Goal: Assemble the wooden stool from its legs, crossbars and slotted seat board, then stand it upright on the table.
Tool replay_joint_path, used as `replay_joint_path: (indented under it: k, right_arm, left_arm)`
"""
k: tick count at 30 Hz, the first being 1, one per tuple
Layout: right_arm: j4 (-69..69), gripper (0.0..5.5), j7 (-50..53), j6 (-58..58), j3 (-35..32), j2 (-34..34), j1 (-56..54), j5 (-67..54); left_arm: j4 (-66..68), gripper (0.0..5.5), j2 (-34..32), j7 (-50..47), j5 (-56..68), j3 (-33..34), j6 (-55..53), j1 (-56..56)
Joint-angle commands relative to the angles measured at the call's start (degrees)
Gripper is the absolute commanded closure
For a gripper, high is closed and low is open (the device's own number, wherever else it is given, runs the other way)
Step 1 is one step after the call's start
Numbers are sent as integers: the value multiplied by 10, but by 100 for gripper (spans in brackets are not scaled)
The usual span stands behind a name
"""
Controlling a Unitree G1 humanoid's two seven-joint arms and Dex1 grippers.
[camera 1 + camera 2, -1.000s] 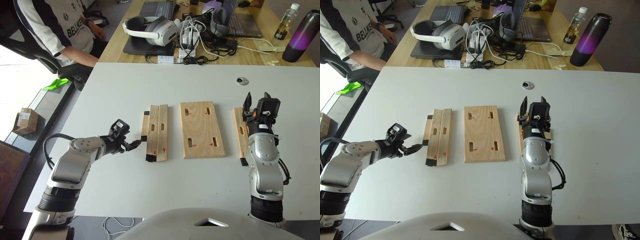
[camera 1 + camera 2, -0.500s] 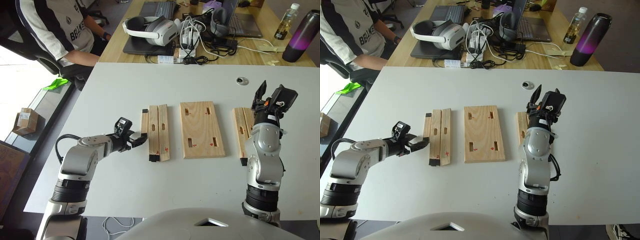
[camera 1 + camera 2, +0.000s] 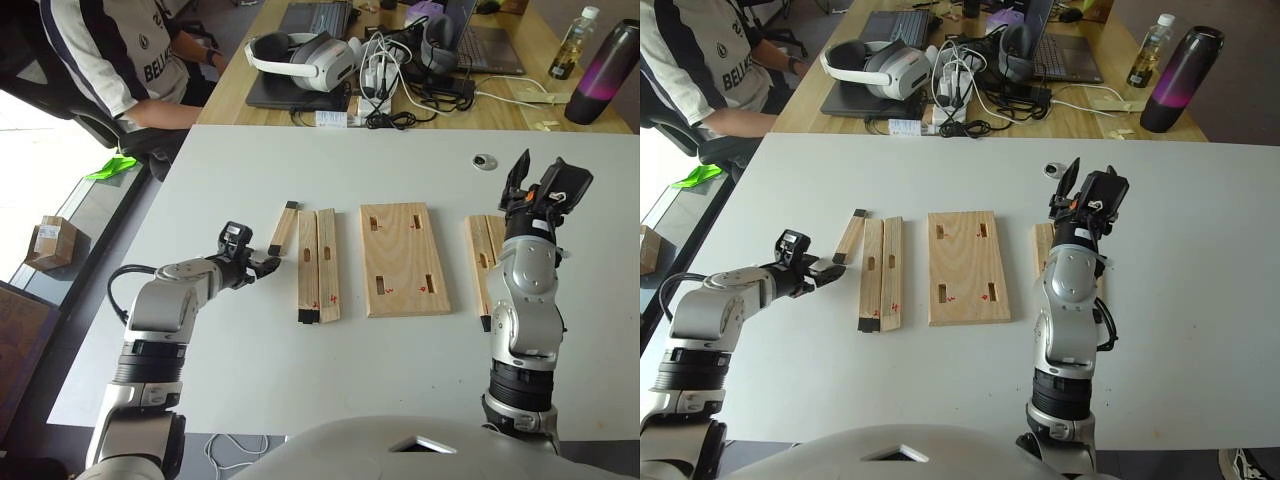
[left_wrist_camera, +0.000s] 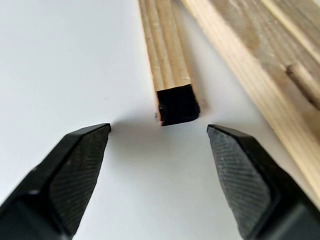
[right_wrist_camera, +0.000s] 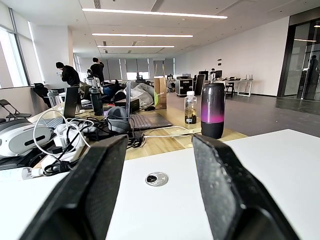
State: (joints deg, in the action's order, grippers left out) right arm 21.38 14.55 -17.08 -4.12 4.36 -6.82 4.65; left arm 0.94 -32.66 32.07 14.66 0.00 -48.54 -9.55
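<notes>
Grippers wide: left gripper point(image 4: 159, 131) at black-tipped crossbar point(image 4: 165, 55) end, right gripper point(image 5: 159, 145) aloft.

The flat seat board point(image 3: 403, 258) lies in the middle. Two long bars point(image 3: 316, 265) and a tilted short stick point(image 3: 283, 228) lie left, more bars point(image 3: 483, 256) right.

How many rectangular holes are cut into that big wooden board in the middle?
4 in the seat board: far-left slot, far-right slot, near-left slot, near-right slot. None seems hidden.
</notes>
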Motion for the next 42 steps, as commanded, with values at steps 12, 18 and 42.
replay_joint_path:
  k: [12,18,42]
  right_arm:
    - [-31,312,-4,5,-8,-1,-33,-6]
    - [-31,312,-3,2,-11,4,-46,-15]
    - [-137,225,-308,-284,-84,-81,-234,-404]
  left_arm:
    - [141,192,19,2,-46,-36,82,-43]
    - [191,248,7,16,-62,-54,73,-50]
    - [104,421,118,-122,-51,74,447,-94]
